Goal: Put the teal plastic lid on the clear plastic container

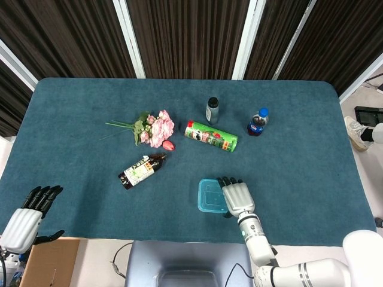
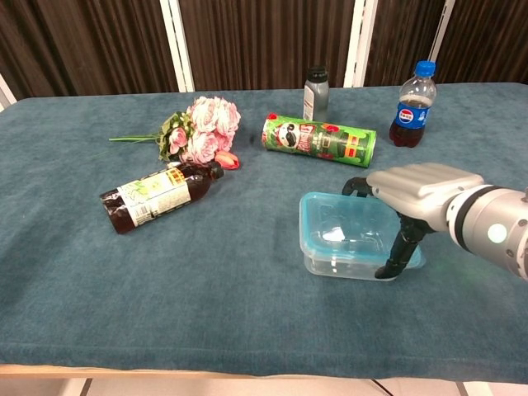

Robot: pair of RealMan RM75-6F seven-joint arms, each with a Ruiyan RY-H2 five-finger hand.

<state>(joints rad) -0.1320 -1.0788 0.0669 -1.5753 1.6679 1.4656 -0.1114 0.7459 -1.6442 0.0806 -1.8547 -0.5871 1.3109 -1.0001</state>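
Note:
The clear plastic container (image 2: 351, 262) sits on the blue cloth near the table's front edge, and the teal lid (image 2: 342, 225) lies flat on top of it. From above the lid (image 1: 212, 195) shows as a teal rectangle. My right hand (image 2: 422, 191) lies palm down over the lid's right side, its thumb reaching down along the container's front right corner; the same hand (image 1: 237, 197) is at the lid's right edge in the head view. My left hand (image 1: 27, 216) hangs off the table's front left corner with fingers spread, holding nothing.
A green chip can (image 2: 318, 139) lies on its side just behind the container. A cola bottle (image 2: 412, 104) and a grey bottle (image 2: 315, 93) stand further back. A dark bottle (image 2: 155, 195) lies to the left, with pink flowers (image 2: 201, 128) behind it.

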